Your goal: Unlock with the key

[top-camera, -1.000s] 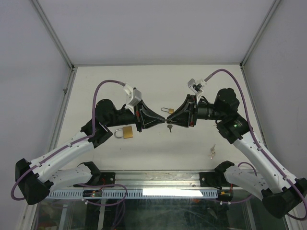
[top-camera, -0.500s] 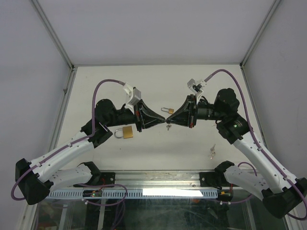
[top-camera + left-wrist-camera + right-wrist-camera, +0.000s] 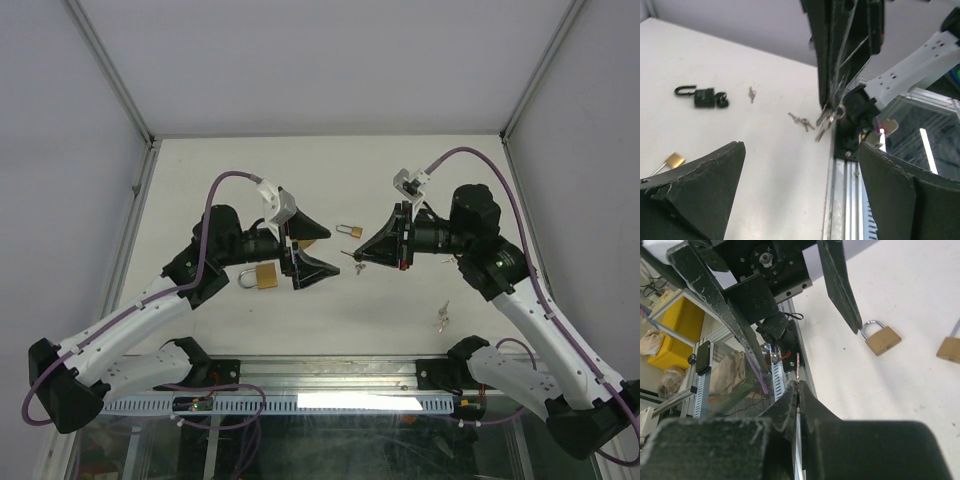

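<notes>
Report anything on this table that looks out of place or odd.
The black padlock lies with its shackle apparently open. Loose silver keys are scattered near it. The right gripper pinches a silver key bunch in mid-air; the left gripper is open, holding no lock.

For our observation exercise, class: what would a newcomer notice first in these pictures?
Mid-table, the right gripper pinches a small bunch of silver metal keys, facing the left gripper, which gapes open. A square brass padlock with a steel shackle lies on the white table beside the left arm.
</notes>
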Available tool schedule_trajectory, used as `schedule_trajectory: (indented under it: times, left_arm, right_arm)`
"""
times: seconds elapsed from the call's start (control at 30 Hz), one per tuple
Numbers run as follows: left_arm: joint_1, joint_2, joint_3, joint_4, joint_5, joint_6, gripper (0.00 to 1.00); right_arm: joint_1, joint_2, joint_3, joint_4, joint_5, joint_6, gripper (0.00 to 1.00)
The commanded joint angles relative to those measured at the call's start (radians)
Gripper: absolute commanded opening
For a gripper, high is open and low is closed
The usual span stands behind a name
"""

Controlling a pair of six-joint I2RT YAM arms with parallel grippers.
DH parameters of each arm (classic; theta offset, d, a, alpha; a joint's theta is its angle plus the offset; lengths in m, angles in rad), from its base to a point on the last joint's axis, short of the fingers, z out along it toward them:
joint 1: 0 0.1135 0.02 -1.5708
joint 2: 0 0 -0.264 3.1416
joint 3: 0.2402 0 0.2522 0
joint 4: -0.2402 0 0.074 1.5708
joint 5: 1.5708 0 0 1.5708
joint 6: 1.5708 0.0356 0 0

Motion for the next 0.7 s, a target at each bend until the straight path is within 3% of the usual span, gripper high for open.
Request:
schedule_trajectory:
  times: [0.0, 0.13, 0.2, 0.37, 0.53, 0.67]
  left_arm:
    - [0.073, -0.054, 0.028, -0.282, -0.043, 0.224, 0.99]
    - [0.166, -0.045, 0.037, -0.524, -0.035, 0.444, 0.99]
    - [0.18, -0.021, 0.035, -0.626, -0.126, 0.6, 0.99]
    - [0.224, 0.1, -0.033, -0.697, -0.361, 0.947, 0.99]
    - [0.315, 0.181, -0.07, -0.712, -0.304, 1.21, 0.99]
    - [0.356, 0.265, -0.052, -0.743, -0.271, 1.291, 0.99]
  right_arm:
    - [-0.025, 0.026, 0.115, -0.249, 0.054, -0.144, 0.0]
    - [-0.037, 0.075, 0.139, -0.325, 0.053, -0.152, 0.0]
    - [-0.04, 0.108, 0.144, -0.35, 0.053, -0.156, 0.0]
    - [-0.051, 0.191, 0.135, -0.391, 0.055, -0.177, 0.0]
    - [-0.058, 0.197, 0.128, -0.356, 0.055, -0.179, 0.0]
    - [-0.062, 0.178, 0.107, -0.339, 0.037, -0.174, 0.0]
